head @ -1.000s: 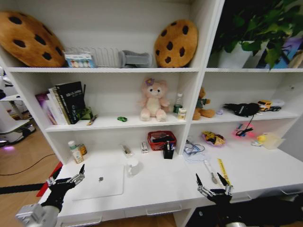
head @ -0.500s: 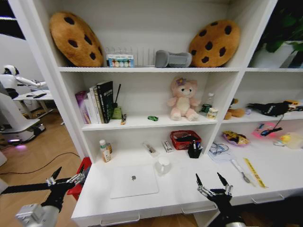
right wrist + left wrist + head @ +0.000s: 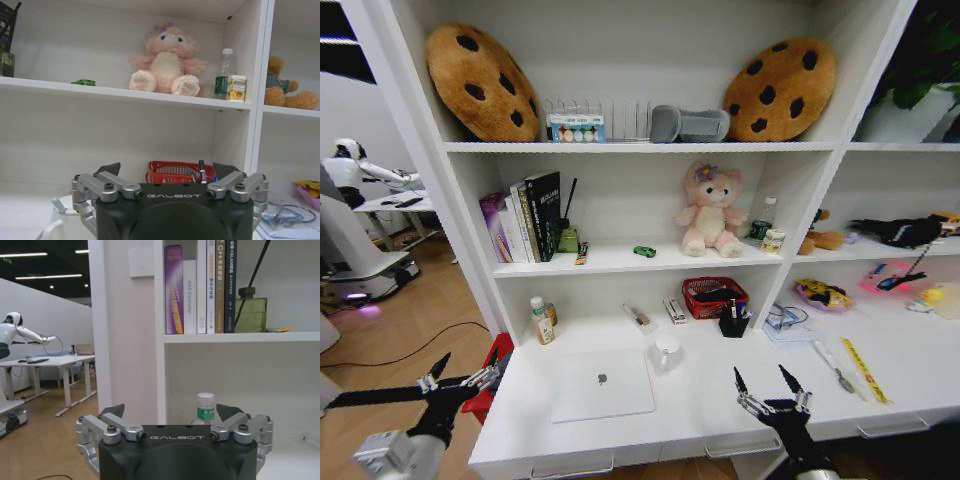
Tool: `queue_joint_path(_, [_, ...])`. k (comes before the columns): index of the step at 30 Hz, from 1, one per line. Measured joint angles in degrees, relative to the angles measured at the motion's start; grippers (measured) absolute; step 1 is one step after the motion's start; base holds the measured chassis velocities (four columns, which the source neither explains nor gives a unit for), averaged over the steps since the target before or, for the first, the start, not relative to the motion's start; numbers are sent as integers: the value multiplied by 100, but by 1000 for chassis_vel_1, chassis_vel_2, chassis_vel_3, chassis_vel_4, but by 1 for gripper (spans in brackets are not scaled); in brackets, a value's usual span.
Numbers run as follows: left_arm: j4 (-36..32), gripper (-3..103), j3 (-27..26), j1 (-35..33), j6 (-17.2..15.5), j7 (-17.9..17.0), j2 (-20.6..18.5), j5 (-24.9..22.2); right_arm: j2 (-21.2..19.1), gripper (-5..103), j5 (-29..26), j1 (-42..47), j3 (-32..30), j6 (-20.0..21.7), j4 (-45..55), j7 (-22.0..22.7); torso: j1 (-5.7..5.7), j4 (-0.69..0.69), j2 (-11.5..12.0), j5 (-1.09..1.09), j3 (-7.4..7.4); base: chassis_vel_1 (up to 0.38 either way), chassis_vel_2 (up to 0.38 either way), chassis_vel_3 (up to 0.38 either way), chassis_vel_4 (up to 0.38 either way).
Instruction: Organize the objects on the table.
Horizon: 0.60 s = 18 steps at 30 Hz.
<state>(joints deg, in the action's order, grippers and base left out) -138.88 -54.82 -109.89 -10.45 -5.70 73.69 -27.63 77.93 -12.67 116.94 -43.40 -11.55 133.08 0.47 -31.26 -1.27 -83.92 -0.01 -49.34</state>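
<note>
The left gripper (image 3: 458, 380) was held low off the left end of the desk (image 3: 720, 400), its jaws spread apart and empty; beyond the gap between them, in the left wrist view, a white bottle (image 3: 205, 408) with a green label was seen on the desk, with a row of books (image 3: 200, 287) on the shelf above it. The right gripper (image 3: 771, 391) was held over the front edge of the desk, its jaws likewise spread wide with nothing between them. Ahead of the right jaws, in the right wrist view, a red basket (image 3: 181, 172) was seen at the back of the desk, a white mug (image 3: 62, 225) lay nearer on one side, and a pink plush (image 3: 167, 61) sat on the shelf above, with a small green car (image 3: 83, 82) and a green-labelled bottle (image 3: 224, 75) on the same shelf. Between the two grippers, on the desk top, the laptop (image 3: 603, 383) lay closed and flat, with the mug just beside it. Beyond the right jaws and to their right, a spoon (image 3: 832, 364) and a yellow ruler (image 3: 865, 370) lay on the desk, well apart from the laptop.
</note>
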Motion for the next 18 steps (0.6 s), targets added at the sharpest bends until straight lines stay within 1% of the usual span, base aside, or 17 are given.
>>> queue_joint_path(8, [0, 100, 0, 0, 0, 0, 0, 0, 0, 100, 0, 0, 0, 0, 0, 0, -1, 0, 0, 1, 0, 0, 0, 0, 0])
queue_joint_path(11, [0, 100, 0, 0, 0, 0, 0, 0, 0, 100, 0, 0, 0, 0, 0, 0, -2, 0, 1, 1, -1, 66, -39, -46, 67])
queue_joint_path(14, [0, 100, 0, 0, 0, -1, 0, 0, 0, 100, 0, 0, 0, 0, 0, 0, -2, 0, 0, 0, 0, 73, -91, -138, 123])
queue_joint_path(18, [0, 100, -1, 0, 0, 0, 0, 0, 0, 100, 0, 0, 1, 0, 0, 0, -1, -1, 0, 1, 0, 167, -173, -175, 183])
